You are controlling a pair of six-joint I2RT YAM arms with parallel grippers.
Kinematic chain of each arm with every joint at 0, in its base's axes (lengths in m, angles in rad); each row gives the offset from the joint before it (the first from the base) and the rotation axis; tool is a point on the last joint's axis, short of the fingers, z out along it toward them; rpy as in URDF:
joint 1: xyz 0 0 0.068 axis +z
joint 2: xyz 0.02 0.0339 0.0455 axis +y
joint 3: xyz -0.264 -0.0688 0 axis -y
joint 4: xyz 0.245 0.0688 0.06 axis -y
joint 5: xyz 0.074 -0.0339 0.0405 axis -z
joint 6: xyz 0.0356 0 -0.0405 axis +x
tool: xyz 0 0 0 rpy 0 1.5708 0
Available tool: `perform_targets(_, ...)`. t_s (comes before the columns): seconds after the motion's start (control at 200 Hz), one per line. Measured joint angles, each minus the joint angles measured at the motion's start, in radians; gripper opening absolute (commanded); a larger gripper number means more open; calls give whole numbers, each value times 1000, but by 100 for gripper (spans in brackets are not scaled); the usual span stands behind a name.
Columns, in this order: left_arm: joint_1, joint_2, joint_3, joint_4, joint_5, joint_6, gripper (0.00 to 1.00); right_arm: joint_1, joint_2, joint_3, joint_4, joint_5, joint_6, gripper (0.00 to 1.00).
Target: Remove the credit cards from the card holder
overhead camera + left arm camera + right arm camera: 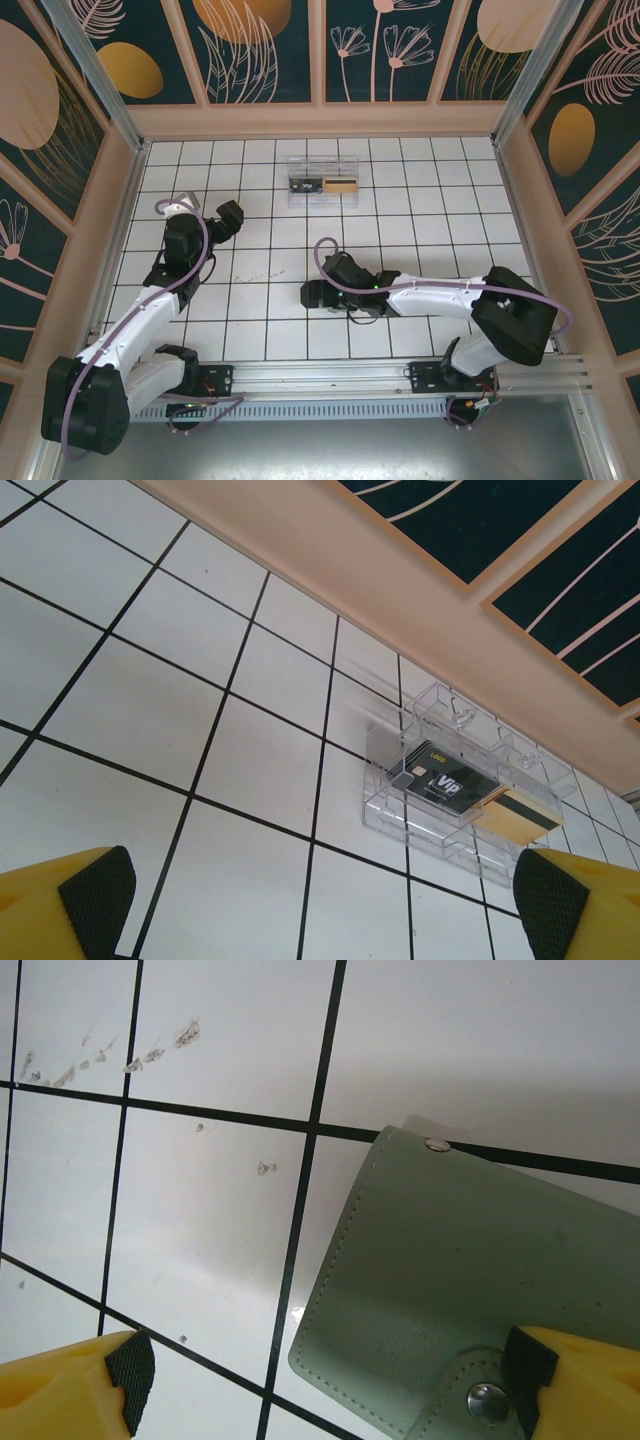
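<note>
ok, card holder [470,1280] lay flat on the tiled surface [200,1220] directly under the right claw [328,1375], offset toward its right finger. that pad overlapped the snap flap's edge, while the left pad sat well clear over bare tile. jaws were spread wide, nothing clamped. holder ran off frame, so its long axis was unclear. right arm was stretched low and leftward, clearly the nearer one. left claw [322,895] was also released, raised, well apart, facing the clear box [400,810] holding the credit cards [445,780], one black, one tan.
</note>
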State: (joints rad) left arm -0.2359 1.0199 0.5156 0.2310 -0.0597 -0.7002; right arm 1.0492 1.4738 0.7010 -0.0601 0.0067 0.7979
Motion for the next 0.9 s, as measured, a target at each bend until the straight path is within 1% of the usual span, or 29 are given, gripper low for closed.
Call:
perform_targets(0.09,0,0,0,-1,0,0,99,18,-22,-1,-20,5,2,94)
perform_targets(0.205,0,0,0,-3,0,0,99,92,-66,11,-88,32,13,94)
perform_targets(0.365,0,1,0,-4,0,0,98,172,-109,-8,-105,35,67,94)
perform_targets(0.52,0,2,0,-5,0,0,99,195,-98,-70,-106,35,110,95)
perform_targets(0.626,0,2,0,-7,0,0,98,181,-79,-87,-111,34,120,95)
perform_targets(0.716,-1,2,0,-11,0,0,99,147,-78,-87,-109,26,117,95)
perform_targets(0.791,-2,3,0,-11,0,0,98,91,-79,-87,-106,15,99,95)
perform_targets(0.901,-2,11,0,-12,2,0,99,-19,-79,-87,-97,5,52,95)
